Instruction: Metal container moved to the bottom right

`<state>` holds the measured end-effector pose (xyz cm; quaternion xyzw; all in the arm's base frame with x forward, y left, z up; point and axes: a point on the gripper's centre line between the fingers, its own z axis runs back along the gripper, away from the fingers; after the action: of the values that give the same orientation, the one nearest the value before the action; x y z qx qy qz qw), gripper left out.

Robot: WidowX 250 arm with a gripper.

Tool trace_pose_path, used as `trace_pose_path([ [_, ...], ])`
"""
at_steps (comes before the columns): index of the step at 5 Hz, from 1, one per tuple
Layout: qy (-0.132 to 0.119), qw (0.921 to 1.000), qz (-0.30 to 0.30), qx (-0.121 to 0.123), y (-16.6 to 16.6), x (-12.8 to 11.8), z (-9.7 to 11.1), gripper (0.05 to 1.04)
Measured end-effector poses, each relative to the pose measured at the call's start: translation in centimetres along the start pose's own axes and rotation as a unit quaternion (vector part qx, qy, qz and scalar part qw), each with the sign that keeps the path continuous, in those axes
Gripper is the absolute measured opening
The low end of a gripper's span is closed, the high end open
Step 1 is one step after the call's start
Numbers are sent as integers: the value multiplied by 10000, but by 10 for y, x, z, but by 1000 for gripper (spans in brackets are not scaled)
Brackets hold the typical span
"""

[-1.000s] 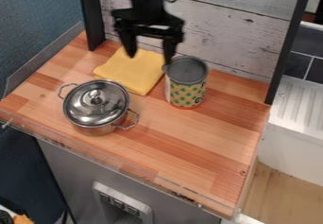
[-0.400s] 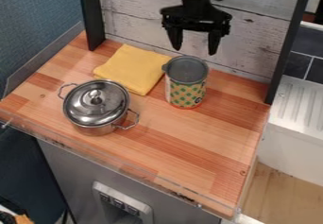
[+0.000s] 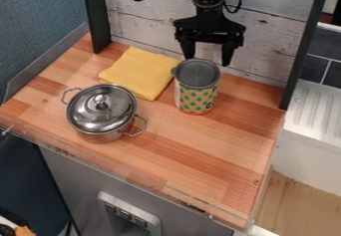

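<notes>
One gripper [image 3: 208, 59] is hanging wide near the surface's [image 3: 200, 153] back edge — crooked lowering is risking toppling the can [image 3: 196, 91].

From where I'm standing, the round silver pot [image 3: 100, 136] is glossy metal, its lid [image 3: 83, 111] smooth enough to catch reflections. Under it, the reddish-brown striped tabletop [image 3: 200, 158] looks like smooth wood with a faint sheen. Just behind the pot, the folded yellow square cloth [image 3: 138, 71] is matt. To the pot's right, the green-and-cream patterned cylindrical can [image 3: 194, 99] has a smooth side and dull grey top. Well behind the pot, the whitewashed wooden boards [image 3: 269, 41] look rough and grained.
</notes>
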<state>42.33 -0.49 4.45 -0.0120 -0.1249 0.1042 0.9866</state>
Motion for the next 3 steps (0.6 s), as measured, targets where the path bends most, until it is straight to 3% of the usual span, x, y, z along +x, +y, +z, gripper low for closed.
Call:
trace_pose_path([
  [1, 279, 9995, 135, -11, 1, -20, -11, 1001],
  [3, 551, 9983, 26, -211, -10, -73, 10, 1000],
])
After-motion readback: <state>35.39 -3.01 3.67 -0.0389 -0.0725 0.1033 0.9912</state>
